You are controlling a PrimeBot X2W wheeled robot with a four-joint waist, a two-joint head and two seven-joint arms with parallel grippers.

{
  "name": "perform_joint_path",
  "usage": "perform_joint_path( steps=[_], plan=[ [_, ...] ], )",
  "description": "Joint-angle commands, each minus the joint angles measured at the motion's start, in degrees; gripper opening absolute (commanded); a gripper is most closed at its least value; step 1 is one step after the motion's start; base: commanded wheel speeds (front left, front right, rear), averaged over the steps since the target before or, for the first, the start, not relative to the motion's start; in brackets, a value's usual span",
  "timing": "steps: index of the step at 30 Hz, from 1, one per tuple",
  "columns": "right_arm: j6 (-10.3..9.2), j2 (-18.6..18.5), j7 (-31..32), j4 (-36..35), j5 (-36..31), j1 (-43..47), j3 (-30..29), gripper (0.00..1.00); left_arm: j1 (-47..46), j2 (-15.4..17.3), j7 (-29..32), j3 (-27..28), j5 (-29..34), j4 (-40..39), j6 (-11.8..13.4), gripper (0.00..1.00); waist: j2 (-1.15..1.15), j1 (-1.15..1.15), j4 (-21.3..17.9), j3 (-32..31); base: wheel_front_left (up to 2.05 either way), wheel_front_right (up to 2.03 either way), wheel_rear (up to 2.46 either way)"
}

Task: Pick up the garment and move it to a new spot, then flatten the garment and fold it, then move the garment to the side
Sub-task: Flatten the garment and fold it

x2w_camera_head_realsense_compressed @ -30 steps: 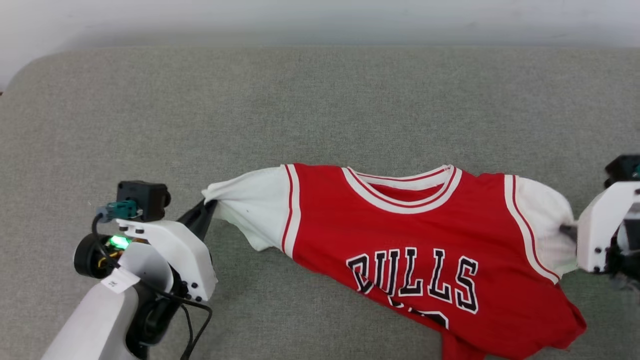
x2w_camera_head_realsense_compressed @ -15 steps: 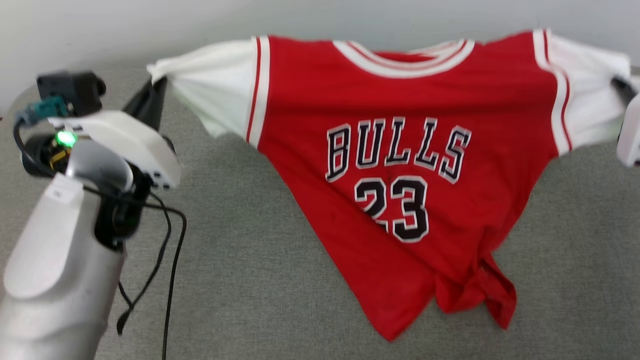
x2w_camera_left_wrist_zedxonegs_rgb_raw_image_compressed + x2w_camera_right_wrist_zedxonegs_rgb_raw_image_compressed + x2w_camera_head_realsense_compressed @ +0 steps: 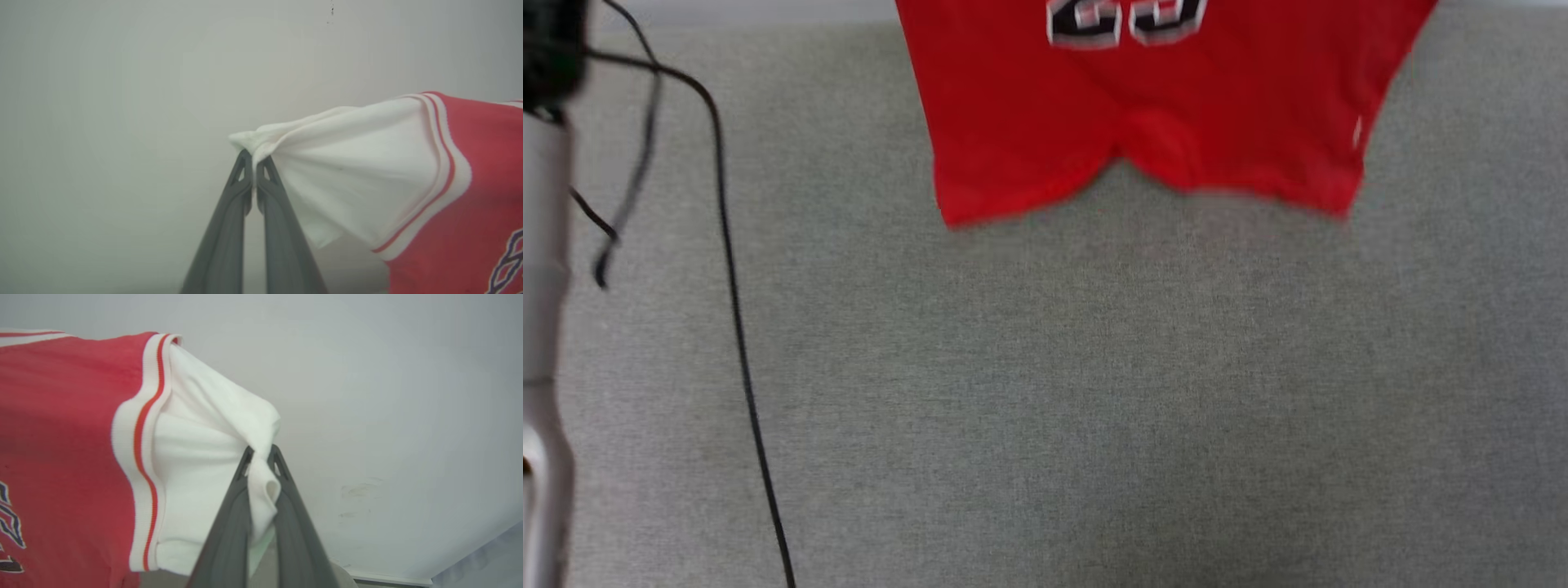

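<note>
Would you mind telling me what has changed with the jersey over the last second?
The garment has been lifted off the grey surface, where it lay, and now hangs spread out; the head view shifted too. Unchanged: the left gripper and right gripper stay shut on the white sleeves.

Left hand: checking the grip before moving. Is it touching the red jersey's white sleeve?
Touching. Left wrist view: the left hand pinches the bunched white sleeve edge of the red jersey between its shut fingers.

Grey fabric surface (image 3: pixel 1094 408) free below hanging garment (image 3: pixel 1143 106) hem; black cable (image 3: pixel 734 286) dangles left (beside pale forearm (image 3: pixel 541 327)).
</note>
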Motion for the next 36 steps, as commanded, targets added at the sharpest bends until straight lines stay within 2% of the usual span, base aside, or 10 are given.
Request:
perform_joint_path(
  steps=[1, 9, 18, 23, 27, 32, 36],
  plan=[
    [-0.13, -0.6, -1.3, 0.8, -0.7, -3.0, 0.0, 0.0, -3.3, 1.3, -1.3, 0.8, 0.7, 1.2, 0.2, 0.0, 0.0, -0.01, -1.0, 2.8, 0.0, 0.0, 0.0],
    [-0.13, 2.2, -8.4, 7.1, -3.0, -15.0, 1.5, 0.0, -16.3, 3.8, -7.2, 0.3, 3.4, 9.9, -2.2, 0.0, 0.0, -0.01, -2.6, 8.2, 0.0, 0.0, 0.0],
    [-0.11, 9.0, -18.8, 20.0, -1.0, -19.3, 2.9, 0.0, -19.6, 2.3, -11.5, -1.6, 3.0, 21.6, -5.5, 0.0, 0.0, -0.01, -3.3, 13.4, 0.0, 0.0, 0.0],
    [-0.11, 12.6, -23.8, 28.4, 0.6, -18.0, 4.5, 0.0, -16.6, 0.6, -13.0, -2.3, 1.0, 26.9, -6.7, 0.0, 0.0, -0.01, -3.1, 14.5, 0.0, 0.0, 0.0],
    [-0.09, 14.1, -26.9, 34.0, 2.7, -15.4, 5.3, 0.0, -12.7, -1.4, -13.8, -3.7, -0.6, 29.0, -7.0, 0.0, 0.0, -0.01, -2.3, 14.1, 0.0, 0.0, 0.0],
    [-0.09, 14.8, -30.0, 37.4, 5.0, -9.8, 7.2, 0.0, -5.8, -3.0, -14.0, -5.8, -4.4, 27.8, -7.0, 0.0, 0.0, -0.01, -1.7, 12.1, 0.0, 0.0, 0.0],
    [-0.09, 14.9, -33.2, 37.9, 10.0, -2.2, 8.8, 0.0, 3.1, -3.2, -14.1, -7.2, -7.6, 24.2, -7.0, 0.0, 0.0, -0.01, -1.0, 9.0, 0.0, 0.0, 0.0]
  ],
)
